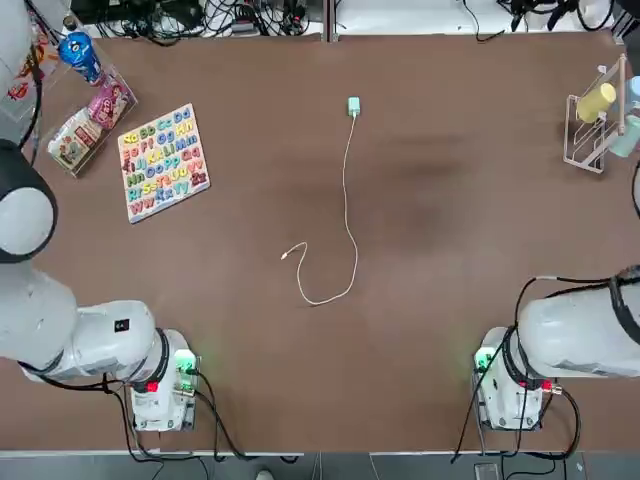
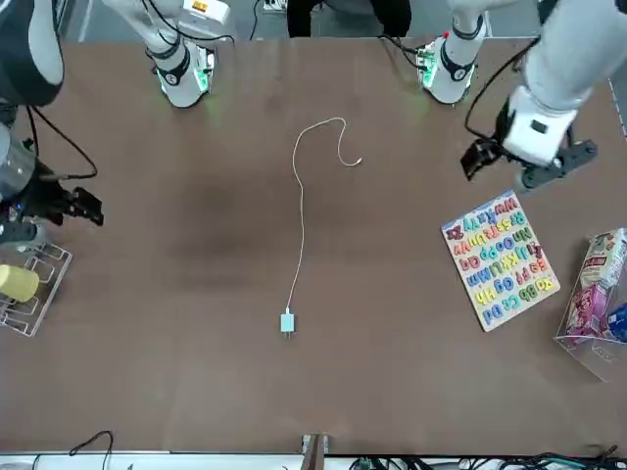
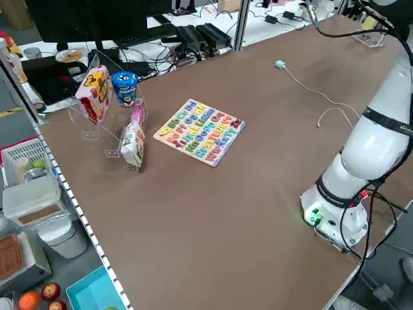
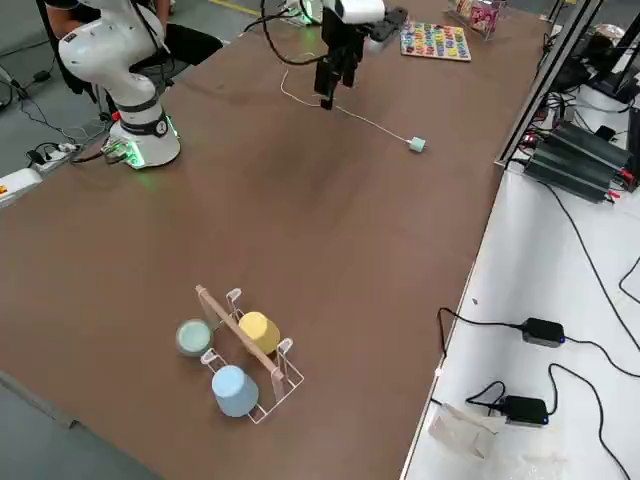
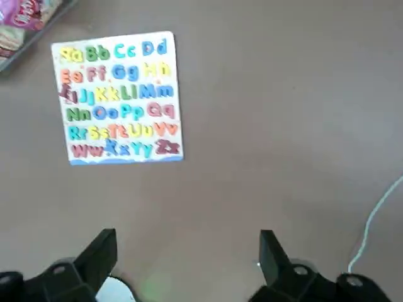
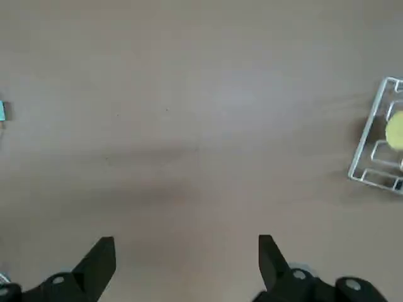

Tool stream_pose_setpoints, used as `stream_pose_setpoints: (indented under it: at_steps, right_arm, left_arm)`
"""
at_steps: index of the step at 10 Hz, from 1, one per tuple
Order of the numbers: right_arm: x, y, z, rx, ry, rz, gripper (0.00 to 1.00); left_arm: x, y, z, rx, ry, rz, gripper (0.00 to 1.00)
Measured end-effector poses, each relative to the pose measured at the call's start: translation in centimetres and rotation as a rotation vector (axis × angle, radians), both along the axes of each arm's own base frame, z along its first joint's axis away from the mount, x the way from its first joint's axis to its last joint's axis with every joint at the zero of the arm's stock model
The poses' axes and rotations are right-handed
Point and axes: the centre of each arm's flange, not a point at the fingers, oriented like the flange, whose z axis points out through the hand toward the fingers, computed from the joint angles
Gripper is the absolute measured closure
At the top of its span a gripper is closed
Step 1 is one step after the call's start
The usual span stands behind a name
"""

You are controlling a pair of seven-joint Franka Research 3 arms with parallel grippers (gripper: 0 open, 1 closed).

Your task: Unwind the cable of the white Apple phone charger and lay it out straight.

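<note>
The white Apple phone charger (image 1: pixel 354 106) lies toward the far side of the brown worktop (image 1: pixel 440 250), around the middle from left to right. Its white cable (image 1: pixel 346 200) runs toward the near side in a gentle bend, then swings left and hooks back, its connector tip (image 1: pixel 284 256) pointing left. The left claw (image 5: pixel 189 251) is released, raised over the left part; the right claw (image 6: pixel 187 255), also released and raised, is over the right part. The alphabet board (image 1: pixel 164 163) lies left of the cable, the cup rack (image 1: pixel 597 118) at far right
</note>
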Motion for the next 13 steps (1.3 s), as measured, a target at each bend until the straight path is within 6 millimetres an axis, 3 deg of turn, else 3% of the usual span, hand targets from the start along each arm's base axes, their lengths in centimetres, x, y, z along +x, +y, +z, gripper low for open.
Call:
stream_pose_setpoints:
  at_steps: [3,5,8,11,13]
  right_arm:
    - [-0.7,-1.2,2.5,-0.005,-0.042,-0.033,0.00]
    - [-1.1,-0.9,4.5,-0.005,-0.054,-0.030,0.00]
    - [-1.2,-0.2,4.7,-0.005,-0.051,-0.018,0.00]
    - [-1.2,0.1,4.6,-0.005,-0.049,-0.012,0.00]
    - [-1.2,0.3,4.6,-0.005,-0.049,-0.010,0.00]
  left_arm:
    - [0.7,7.8,1.5,0.002,-0.012,-0.127,0.00]
    - [0.5,11.5,2.2,0.001,-0.012,-0.221,0.00]
    - [0.5,14.0,2.3,-0.021,-0.004,-0.368,0.00]
    - [0.3,16.4,2.6,-0.119,-0.031,-0.357,0.00]
    - [-0.1,15.6,3.3,-0.119,-0.043,-0.371,0.00]
